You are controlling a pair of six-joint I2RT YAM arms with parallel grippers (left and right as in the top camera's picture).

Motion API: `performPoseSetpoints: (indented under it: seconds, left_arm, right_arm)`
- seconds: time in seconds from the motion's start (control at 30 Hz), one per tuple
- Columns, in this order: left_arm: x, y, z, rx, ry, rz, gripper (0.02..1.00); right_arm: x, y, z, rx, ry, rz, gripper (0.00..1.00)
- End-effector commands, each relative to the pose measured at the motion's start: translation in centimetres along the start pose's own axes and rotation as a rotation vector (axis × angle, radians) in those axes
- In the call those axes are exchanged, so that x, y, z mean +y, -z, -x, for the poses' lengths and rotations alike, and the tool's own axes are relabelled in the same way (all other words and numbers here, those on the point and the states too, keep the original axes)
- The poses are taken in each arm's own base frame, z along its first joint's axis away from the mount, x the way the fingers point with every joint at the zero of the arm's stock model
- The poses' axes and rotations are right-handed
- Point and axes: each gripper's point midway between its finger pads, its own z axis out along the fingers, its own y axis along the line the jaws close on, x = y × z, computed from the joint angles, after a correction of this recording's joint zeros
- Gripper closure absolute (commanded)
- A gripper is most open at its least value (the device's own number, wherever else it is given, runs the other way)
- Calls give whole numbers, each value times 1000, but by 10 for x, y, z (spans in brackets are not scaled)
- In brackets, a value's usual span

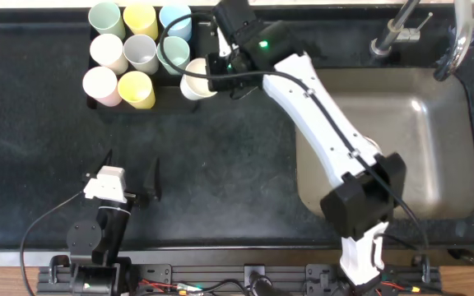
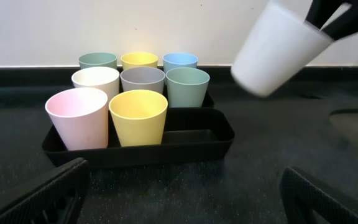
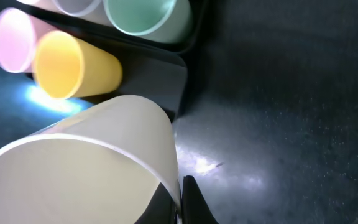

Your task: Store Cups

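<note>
Right gripper (image 3: 182, 202) pinching rim of tilted white cup (image 3: 98, 155): plain, tapered, smooth-walled.

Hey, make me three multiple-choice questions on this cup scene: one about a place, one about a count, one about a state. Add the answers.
1. Where is the tray's empty slot?
A. the corner beside the front yellow cup
B. the centre
C. the back row

2. How many cups stand in the tray?
A. six
B. eight
C. nine

3. The right gripper is
A. open and empty
B. shut on the white cup
C. shut on nothing

Answers: A, the bare corner lies next to the front yellow cup. B, eight cups stand in the tray, in three rows. B, the white cup hangs tilted in the air, held at its rim.
</note>
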Motion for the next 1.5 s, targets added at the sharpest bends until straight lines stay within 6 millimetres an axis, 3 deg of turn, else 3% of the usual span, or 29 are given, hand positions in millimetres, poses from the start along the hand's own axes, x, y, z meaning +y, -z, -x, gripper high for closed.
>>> performPoseSetpoints:
  seconds: [0.03,0.23,0.6,1.27,1.5]
  left_arm:
    - [0,0,1,-5,-16,1,18]
    - [0,0,1,-5,-15,1,20]
    - [0,0,1,-5,-15,1,18]
    - [0,0,1,-5,-16,1,18]
    - [0,0,1,-5,-16,1,18]
  right_arm:
    - [9,-8,7,-25,16,-4,961]
    - [24,-29,5,-22,21,12,961]
    - [39,-47,19,-77,-18,52,961]
    - [26,-94,4,-12,-46,-11,958]
    - [21,-98,5,-24,-59,-47,956]
